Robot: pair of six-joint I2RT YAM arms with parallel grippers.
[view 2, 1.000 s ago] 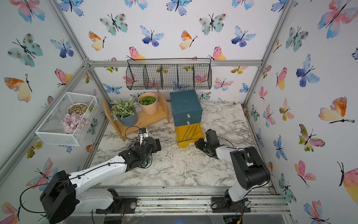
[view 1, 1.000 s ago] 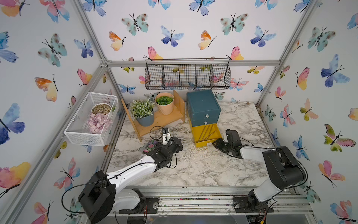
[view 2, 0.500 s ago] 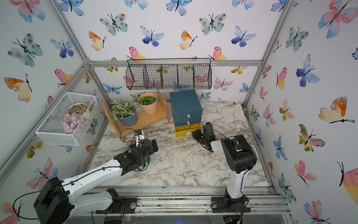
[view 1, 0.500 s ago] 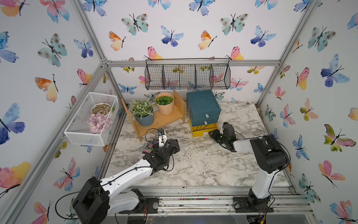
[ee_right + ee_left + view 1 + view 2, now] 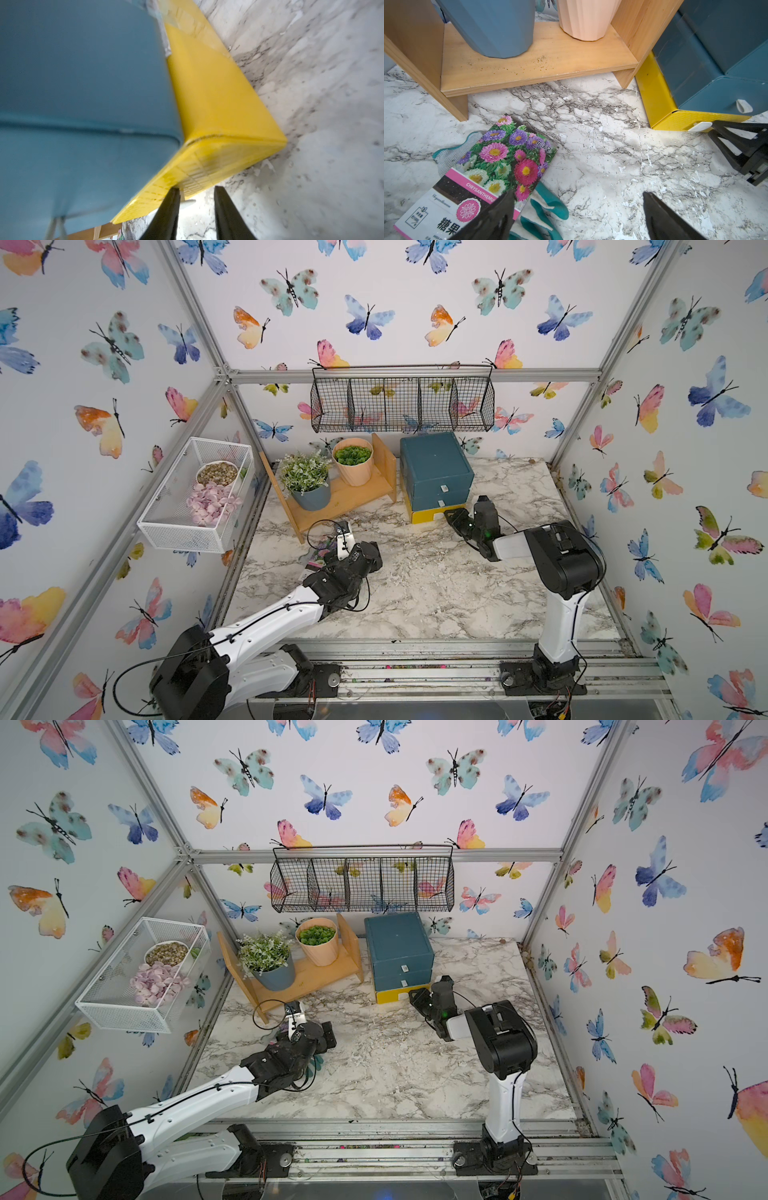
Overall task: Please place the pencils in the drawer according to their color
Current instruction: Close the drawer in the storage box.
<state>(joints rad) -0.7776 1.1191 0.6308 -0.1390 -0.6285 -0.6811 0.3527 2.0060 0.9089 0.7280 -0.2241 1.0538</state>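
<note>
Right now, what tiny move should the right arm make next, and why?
Probably nudge the yellow drawer a bit further in: it seems to jut slightly past the teal drawers, and the right fingers sit parted at its front, holding nothing.

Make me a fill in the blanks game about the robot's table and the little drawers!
The lowest drawer of the chest is coloured ____. The wooden shelf holds ____ plant pots. The seed packet near the open left gripper pictures pink, purple and white ____.
Missing words: yellow; two; flowers.
</note>
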